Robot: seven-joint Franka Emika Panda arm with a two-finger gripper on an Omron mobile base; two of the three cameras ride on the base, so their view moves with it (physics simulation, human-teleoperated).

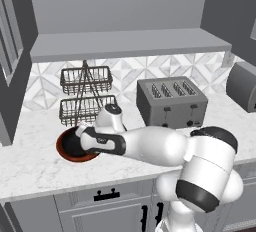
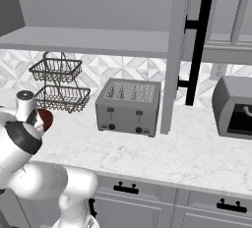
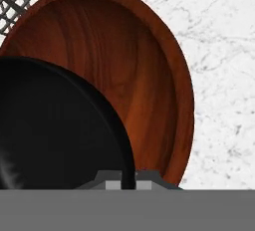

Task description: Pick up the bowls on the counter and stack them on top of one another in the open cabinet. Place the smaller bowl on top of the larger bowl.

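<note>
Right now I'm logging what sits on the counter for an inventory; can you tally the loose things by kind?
Bowls: 2, wooden bowl and black bowl
Wire basket stands: 1, two tiers
Toasters: 1
Grey appliances at the right end: 1
Total: 5

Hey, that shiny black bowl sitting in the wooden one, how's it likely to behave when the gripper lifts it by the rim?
The black bowl looks glossy, so its rim may be slippery between the fingertips. It appears rigid and probably won't flex. Gripped at one edge, it may tilt, and could nudge the wooden bowl beneath.
</note>
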